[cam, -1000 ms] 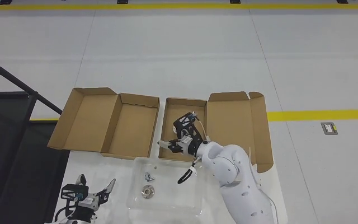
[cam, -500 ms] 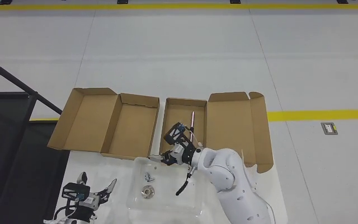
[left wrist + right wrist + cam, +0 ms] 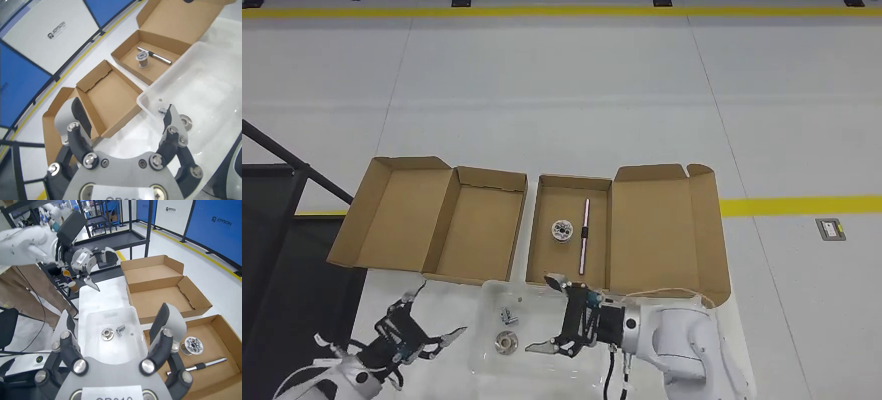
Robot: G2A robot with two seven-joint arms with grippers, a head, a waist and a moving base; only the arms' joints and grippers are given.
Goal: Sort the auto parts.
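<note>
At the bench's (image 3: 105, 294) near edge sits a clear tray (image 3: 90, 321), its far rim just beside the near walls of two open cardboard boxes. A flanged hub (image 3: 107, 334) and a small bracket (image 3: 120, 330) lie in the tray's left half, close together but not touching, and both sit away from the tray walls.

The right gripper (image 3: 117, 313) hovers over the right half of the tray. Its fingers are spread wide with nothing between them, one toward the far rim and one toward the near rim.

The left gripper (image 3: 122, 103) hangs over the bench off the tray's left rim, likewise spread and holding nothing. A strip of bench lies between it and the tray, and the two grippers are well apart.

The left box (image 3: 160, 300) and the right box (image 3: 213, 332) stand side by side, their inner walls nearly meeting. Each lid is folded flat outward, away from the other box.

A spool-like part (image 3: 192, 345) stands in the right box with a rod (image 3: 206, 364) lying to its right. The rod runs lengthwise near the hinge wall, and the two are apart.
</note>
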